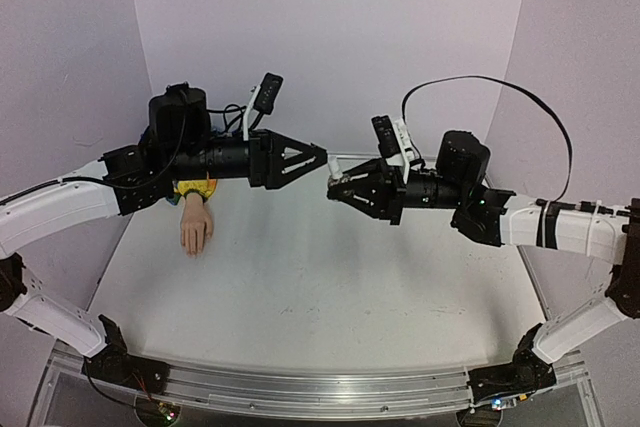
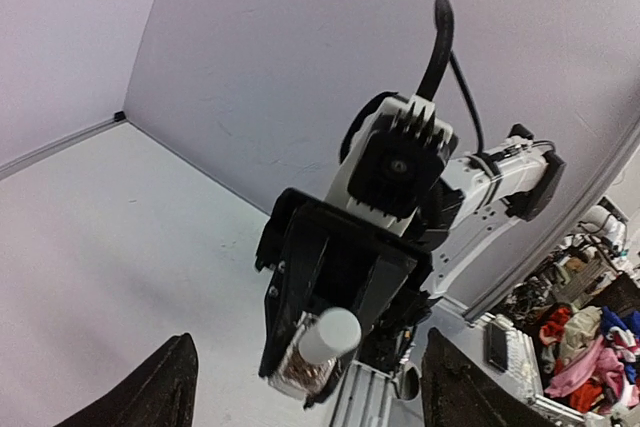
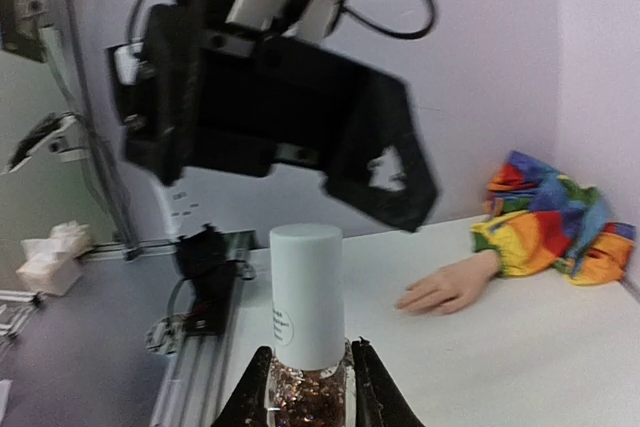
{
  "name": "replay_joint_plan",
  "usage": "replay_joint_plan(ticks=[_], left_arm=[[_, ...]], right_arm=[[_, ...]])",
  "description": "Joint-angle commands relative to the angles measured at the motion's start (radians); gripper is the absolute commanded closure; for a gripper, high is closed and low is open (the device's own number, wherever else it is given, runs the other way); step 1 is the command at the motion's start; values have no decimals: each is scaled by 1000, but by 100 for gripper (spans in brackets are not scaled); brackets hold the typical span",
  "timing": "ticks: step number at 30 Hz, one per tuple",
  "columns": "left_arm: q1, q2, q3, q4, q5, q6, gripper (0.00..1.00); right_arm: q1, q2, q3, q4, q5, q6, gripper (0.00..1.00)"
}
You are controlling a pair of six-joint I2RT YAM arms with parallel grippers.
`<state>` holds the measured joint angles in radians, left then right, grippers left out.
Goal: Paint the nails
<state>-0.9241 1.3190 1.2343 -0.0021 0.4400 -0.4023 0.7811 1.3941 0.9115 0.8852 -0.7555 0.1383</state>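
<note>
The small bottle point(image 3: 305, 317) has a white cap and brown glitter inside, and my right gripper point(image 3: 310, 387) is shut on its glass body, holding it in the air above the middle of the table. In the left wrist view the same white-capped bottle point(image 2: 325, 339) points at the camera. My left gripper point(image 2: 310, 347) is open, its dark fingers point(image 2: 165, 387) standing wide on either side of the cap without touching it. The pale mannequin hand point(image 1: 196, 227) lies palm down at the back left, with its rainbow sleeve point(image 3: 550, 217) behind it. Its nails point(image 3: 408, 301) are too small to make out.
Purple walls close the table point(image 1: 330, 287) at the back and on both sides. An aluminium rail point(image 1: 300, 387) runs along the near edge. A black cable point(image 1: 500, 87) loops over the right arm. Beyond the table are a clutter of cloth point(image 2: 590, 337) and a tissue box point(image 3: 45, 257).
</note>
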Motion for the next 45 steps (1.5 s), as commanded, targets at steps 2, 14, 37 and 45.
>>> replay_joint_plan(ticks=[2, 14, 37, 45], left_arm=[[-6, 26, 5, 136, 217, -17, 31], [-22, 54, -2, 170, 287, 10, 35], [-22, 117, 14, 79, -103, -8, 96], [-22, 132, 37, 54, -89, -9, 92]], right_arm=[[8, 44, 54, 190, -331, 175, 100], [8, 81, 64, 272, -223, 242, 100], [300, 26, 77, 78, 1521, -200, 100], [302, 48, 102, 107, 1225, -227, 100]])
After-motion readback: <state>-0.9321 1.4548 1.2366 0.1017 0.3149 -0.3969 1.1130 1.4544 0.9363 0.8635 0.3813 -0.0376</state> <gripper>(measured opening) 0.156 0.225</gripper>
